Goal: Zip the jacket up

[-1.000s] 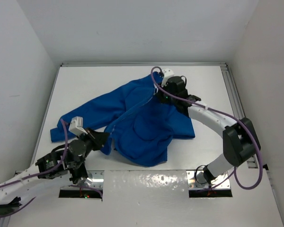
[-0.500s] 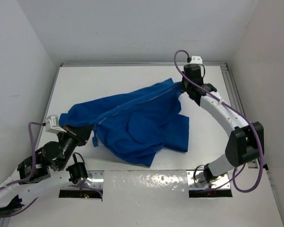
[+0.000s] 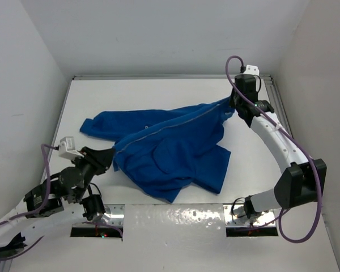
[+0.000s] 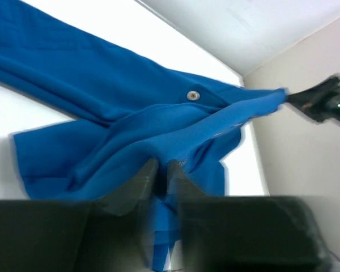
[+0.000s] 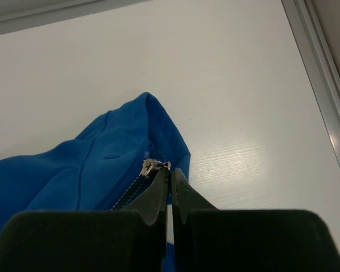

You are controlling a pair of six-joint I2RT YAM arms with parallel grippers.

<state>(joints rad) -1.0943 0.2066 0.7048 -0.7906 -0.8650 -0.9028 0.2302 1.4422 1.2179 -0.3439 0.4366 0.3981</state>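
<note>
The blue jacket lies stretched across the table, its silver zipper line running from lower left to upper right. My left gripper is starting to open at the jacket's bottom hem at the zipper's lower end; in the left wrist view the gripper's fingers part at the blue fabric. My right gripper is shut on the zipper pull at the jacket's collar end; in the right wrist view the gripper holds the silver pull next to the blue collar. The jacket is pulled taut between both grippers.
The white table is walled in on the left, back and right. A metal rail runs along the right edge, close to my right arm. A sleeve trails to the left.
My right gripper has pulled the zipper pull up and to the right toward the back corner. My left gripper has risen a little at the left and is starting to open at the hem, and the jacket has stretched out.
</note>
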